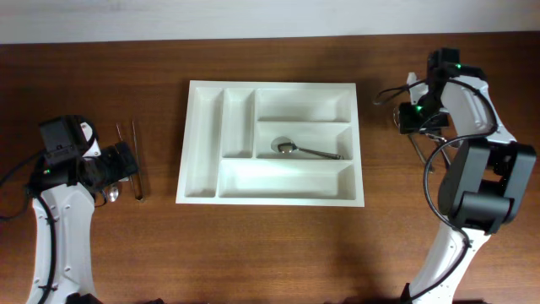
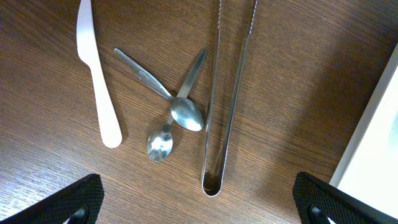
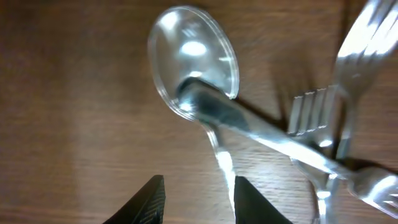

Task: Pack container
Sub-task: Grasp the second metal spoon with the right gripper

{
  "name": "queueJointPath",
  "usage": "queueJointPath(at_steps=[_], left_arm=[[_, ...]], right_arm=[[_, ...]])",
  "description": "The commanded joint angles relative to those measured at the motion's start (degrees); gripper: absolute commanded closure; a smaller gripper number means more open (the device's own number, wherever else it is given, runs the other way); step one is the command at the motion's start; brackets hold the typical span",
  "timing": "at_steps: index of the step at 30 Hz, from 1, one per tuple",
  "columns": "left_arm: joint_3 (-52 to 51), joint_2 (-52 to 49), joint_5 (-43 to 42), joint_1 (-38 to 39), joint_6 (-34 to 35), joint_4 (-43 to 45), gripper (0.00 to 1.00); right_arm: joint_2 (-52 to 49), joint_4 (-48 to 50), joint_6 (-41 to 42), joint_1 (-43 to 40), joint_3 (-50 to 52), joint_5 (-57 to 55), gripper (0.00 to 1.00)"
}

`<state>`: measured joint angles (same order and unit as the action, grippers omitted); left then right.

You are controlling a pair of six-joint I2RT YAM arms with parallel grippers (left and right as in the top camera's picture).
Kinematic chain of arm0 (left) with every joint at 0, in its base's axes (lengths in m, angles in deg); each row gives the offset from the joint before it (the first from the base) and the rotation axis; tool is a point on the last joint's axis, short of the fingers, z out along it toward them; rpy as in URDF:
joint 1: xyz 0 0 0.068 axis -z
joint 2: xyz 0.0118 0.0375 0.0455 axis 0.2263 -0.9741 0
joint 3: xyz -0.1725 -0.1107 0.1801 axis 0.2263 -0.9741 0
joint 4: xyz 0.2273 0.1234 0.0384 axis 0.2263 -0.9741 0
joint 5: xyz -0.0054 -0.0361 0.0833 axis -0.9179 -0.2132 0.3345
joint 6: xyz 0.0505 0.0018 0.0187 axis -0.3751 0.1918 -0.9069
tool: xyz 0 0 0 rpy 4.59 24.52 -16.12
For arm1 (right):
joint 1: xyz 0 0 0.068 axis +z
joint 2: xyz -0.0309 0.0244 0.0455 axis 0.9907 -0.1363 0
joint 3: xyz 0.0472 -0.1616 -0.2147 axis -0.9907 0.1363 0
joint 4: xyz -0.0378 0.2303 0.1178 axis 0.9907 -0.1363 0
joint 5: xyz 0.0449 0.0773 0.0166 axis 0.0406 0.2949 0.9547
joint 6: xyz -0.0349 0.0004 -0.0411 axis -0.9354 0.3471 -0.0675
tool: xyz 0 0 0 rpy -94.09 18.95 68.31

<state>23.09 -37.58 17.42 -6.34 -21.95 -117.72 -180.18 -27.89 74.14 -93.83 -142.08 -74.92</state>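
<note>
The white container (image 1: 190,143) lies in the middle of the table, with one metal spoon (image 1: 295,149) in its middle right compartment. My left gripper (image 1: 126,160) hangs wide open over loose cutlery at the left. Between its fingers in the left wrist view (image 2: 196,190) is the closed end of the metal tongs (image 2: 227,93). Beside them lie two crossed metal spoons (image 2: 186,115) and a white plastic knife (image 2: 96,81). My right gripper (image 3: 198,186) is low over a clear plastic spoon (image 3: 196,53). Its jaws are partly open, and the spoon's handle runs along the right finger.
A metal handle (image 3: 267,130) crosses over the clear spoon, and forks lie to its right. This cutlery pile (image 1: 434,139) lies right of the container. The container's edge (image 2: 379,124) shows at the right of the left wrist view.
</note>
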Motion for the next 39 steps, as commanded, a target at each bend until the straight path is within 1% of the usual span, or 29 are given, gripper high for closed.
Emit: queueJointPath(at_steps=[1,28,29,31,33,39], left_arm=[[1.2,-0.2,-0.8,-0.3,-0.7,0.2,0.01],[1.2,-0.2,-0.8,-0.3,-0.7,0.2,0.01],[1.2,-0.2,-0.8,-0.3,-0.7,0.2,0.01],[1.2,-0.2,-0.8,-0.3,-0.7,0.2,0.01],[1.2,-0.2,-0.8,-0.3,-0.7,0.2,0.01],[1.2,-0.2,-0.8,-0.3,-0.7,0.2,0.01]], right_arm=[[1.4,1.1,-1.1,-1.6,0.6,-1.1,0.64],[-4.8,0.2,-0.5,-1.9,1.2,1.1,0.65],[-4.9,0.2,-0.3,-1.9,1.3,1.1,0.65],[-5.1,0.2,-0.3,-1.9,1.3,1.2,0.73],[-5.1,0.2,-0.3,-1.9,1.3,1.3,0.78],[-5.1,-0.7,0.3,-1.8,1.3,2.8,0.88]])
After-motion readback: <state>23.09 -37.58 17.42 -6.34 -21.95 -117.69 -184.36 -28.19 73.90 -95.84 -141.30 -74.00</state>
